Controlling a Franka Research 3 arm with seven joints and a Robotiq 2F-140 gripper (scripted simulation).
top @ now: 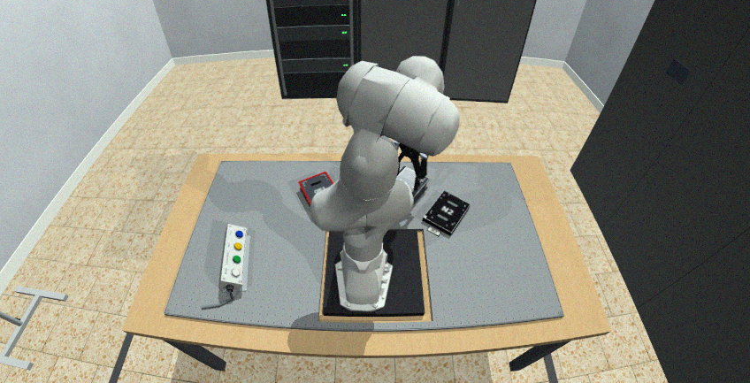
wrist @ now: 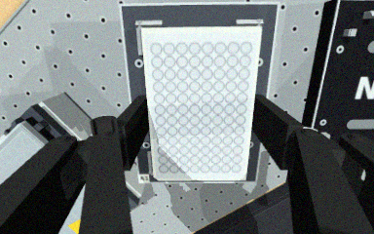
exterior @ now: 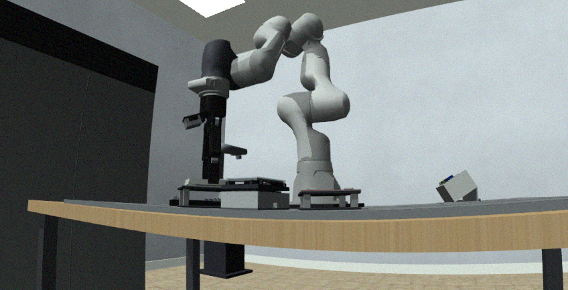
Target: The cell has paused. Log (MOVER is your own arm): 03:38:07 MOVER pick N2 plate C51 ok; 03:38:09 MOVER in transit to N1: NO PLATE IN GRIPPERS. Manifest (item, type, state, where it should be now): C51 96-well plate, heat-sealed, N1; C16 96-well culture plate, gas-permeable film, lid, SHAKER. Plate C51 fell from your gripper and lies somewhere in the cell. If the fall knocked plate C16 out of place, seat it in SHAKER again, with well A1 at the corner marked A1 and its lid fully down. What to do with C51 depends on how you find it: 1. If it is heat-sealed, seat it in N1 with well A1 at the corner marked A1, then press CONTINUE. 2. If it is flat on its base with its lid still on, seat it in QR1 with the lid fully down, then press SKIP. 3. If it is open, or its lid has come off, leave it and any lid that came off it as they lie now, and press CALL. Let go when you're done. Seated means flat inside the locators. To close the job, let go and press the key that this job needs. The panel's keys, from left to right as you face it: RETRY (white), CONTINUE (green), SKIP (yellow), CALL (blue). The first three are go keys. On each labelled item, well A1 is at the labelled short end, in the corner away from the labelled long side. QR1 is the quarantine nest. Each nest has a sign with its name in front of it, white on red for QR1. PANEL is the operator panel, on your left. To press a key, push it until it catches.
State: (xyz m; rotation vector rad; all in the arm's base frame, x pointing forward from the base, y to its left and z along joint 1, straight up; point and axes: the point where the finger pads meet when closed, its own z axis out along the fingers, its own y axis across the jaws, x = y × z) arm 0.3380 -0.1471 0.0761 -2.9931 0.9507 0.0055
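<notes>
My gripper (wrist: 200,110) (exterior: 211,176) is shut on plate C51 (wrist: 201,73), a white 96-well plate with a flat seal over its wells and no lid. The fingers grip its two long sides. The plate hangs squarely over a dark nest (wrist: 128,54) (exterior: 195,187), with its far edge between the two far locators. I cannot tell whether it rests flat in the nest. In the top view the arm hides most of the gripper (top: 416,168). The shaker (exterior: 254,199) stands beside that nest with a plate (exterior: 254,180) on top, which also shows at the left edge of the wrist view (wrist: 9,151).
The empty black nest N2 (top: 444,215) (wrist: 364,88) lies just right of the gripper. The red-rimmed QR1 nest (top: 317,185) (exterior: 328,193) lies to the left, behind the arm. The operator panel (top: 233,256) (exterior: 456,186) with its four keys stands at the table's left.
</notes>
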